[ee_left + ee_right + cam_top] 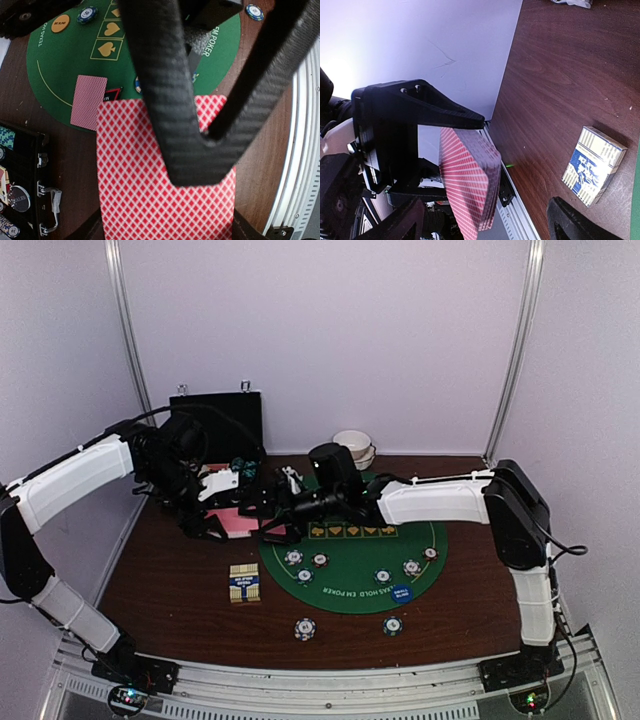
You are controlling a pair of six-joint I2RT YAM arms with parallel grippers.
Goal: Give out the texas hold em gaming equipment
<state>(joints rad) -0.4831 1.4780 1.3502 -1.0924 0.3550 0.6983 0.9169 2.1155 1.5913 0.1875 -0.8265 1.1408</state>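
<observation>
Closest to the left wrist lens: one black open-frame finger (165, 100) of the right gripper (485, 205), slanting across the top of the deck of red-backed cards (130, 190). Jaws of that claw spread wide, one on each side of the deck, gripping nothing. Stretched in from the right, white forearm level above the green mat (350, 565), wrist turned toward the other arm.

Opposite, left gripper (212, 512) pinched fully onto the deck, holding it in the air over the mat's left edge. Stretched in from the left, elbow raised, forearm sloping down.

Counted:
- one deck
- one single card (88, 101) face down on the mat
- one red triangular marker (112, 94) just beside it
- one orange button (60, 23)
- one blue button (401, 593)
- six striped chips (293, 557) showing on the mat from overhead, plus two on the bare wooden table (170, 580) nearer the arm bases
- one card box (244, 584) left of the mat
</observation>
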